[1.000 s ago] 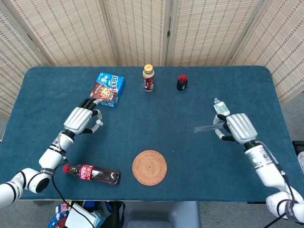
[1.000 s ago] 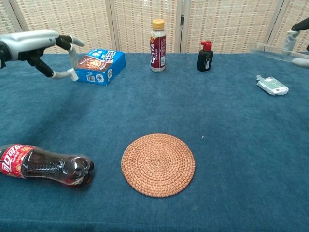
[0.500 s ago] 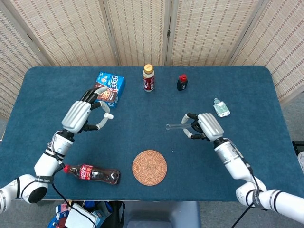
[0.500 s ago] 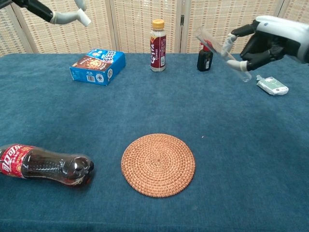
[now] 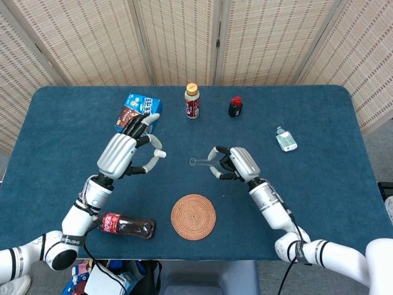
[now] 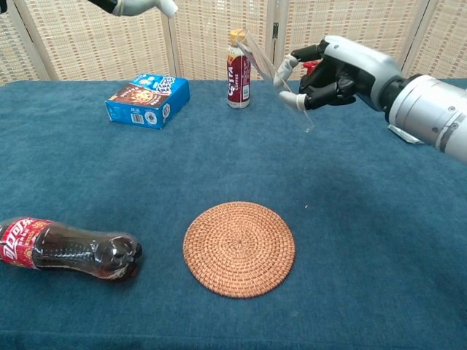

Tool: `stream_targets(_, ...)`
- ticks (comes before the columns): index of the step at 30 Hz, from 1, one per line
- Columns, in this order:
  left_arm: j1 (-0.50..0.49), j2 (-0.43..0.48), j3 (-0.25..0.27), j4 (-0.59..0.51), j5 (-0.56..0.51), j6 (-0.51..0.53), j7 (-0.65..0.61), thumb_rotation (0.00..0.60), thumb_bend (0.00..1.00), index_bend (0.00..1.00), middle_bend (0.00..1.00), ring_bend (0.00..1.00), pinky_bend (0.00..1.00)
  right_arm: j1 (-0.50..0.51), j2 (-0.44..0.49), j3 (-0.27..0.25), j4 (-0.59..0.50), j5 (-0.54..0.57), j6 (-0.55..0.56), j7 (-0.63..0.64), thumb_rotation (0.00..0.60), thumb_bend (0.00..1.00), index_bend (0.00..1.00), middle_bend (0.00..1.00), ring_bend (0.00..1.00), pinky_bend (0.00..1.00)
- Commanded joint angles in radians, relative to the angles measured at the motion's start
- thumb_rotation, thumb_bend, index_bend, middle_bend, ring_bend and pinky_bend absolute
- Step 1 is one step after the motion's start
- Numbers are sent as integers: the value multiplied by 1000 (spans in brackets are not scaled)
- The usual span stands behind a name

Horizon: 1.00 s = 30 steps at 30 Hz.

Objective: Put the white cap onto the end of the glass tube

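Note:
My left hand (image 5: 126, 153) is raised left of centre and pinches the small white cap (image 5: 161, 154) at its fingertips. In the chest view only those fingertips (image 6: 124, 6) and the cap (image 6: 169, 9) show at the top edge. My right hand (image 5: 236, 163) holds the clear glass tube (image 5: 201, 162) above the table's middle, its free end pointing left toward the cap. From the chest the tube (image 6: 259, 58) slants up-left out of the right hand (image 6: 343, 69). A short gap separates cap and tube end.
A blue snack box (image 5: 138, 114) lies at the back left, with a coffee bottle (image 5: 192, 101) and a small black bottle (image 5: 235, 107) behind centre. A cola bottle (image 5: 126, 225) lies front left, a woven coaster (image 5: 193, 216) front centre, a small green pack (image 5: 286, 141) right.
The left hand has lifted and both hands have moved inward toward the centre. The right hand carried the tube left, the left hand brought the cap right, and the gap between them has shrunk.

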Motion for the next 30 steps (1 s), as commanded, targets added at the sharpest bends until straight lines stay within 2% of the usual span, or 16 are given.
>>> stream_targets(1,-13,-39,0,2,7,27,49,600,467,547,76,0,0,5,-23,11,12,19,2,6,600,538,886,1000,1000,1000)
stream_targets(8,-37,-91,-8,4,-2,45,119,600,466,546,76,0,0,16,-61,26,26,47,-5,16,600,539,886,1000,1000,1000)
stream_targets(17,-62,-142,-7,36,17,67,195,600,466,546,77,0,0,25,-64,35,12,58,-23,21,600,543,886,1000,1000,1000)
stream_targets(30,-82,-168,-5,56,21,60,223,600,465,546,77,0,0,23,-48,33,-4,61,-31,21,600,543,886,1000,1000,1000)
